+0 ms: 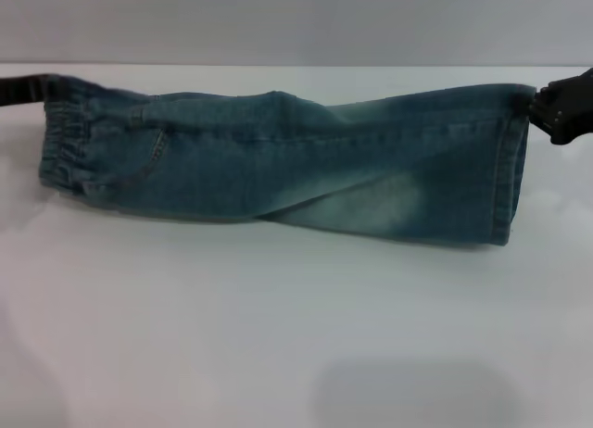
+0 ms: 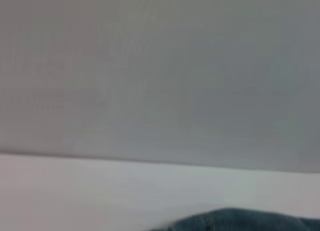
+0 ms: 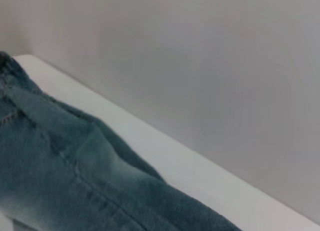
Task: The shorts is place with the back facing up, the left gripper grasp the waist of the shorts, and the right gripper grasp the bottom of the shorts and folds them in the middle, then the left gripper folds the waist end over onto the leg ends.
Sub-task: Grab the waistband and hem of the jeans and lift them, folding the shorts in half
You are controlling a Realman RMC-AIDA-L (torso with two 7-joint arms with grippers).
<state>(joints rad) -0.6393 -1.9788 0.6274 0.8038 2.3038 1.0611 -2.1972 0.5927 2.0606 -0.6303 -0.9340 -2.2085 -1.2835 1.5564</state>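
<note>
In the head view the shorts (image 1: 278,159) hang folded lengthwise into a long strip over the white desk (image 1: 278,335). The left tool (image 1: 23,88) is at the waist of the shorts (image 1: 63,141) and the right tool (image 1: 556,108) at the bottom of the shorts (image 1: 514,169), each on the far corner; both pinch the cloth. In both wrist views only denim, desk and the grey wall (image 3: 200,66) appear, so I think a thin corner hold may slip when the waist is carried over. The room is open on the near side of the shorts and tight toward the wall.

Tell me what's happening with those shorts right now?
Left claw at the waist end, right claw at the leg hems. Shorts folded lengthwise, held up over the white table. Nothing in the way.
</note>
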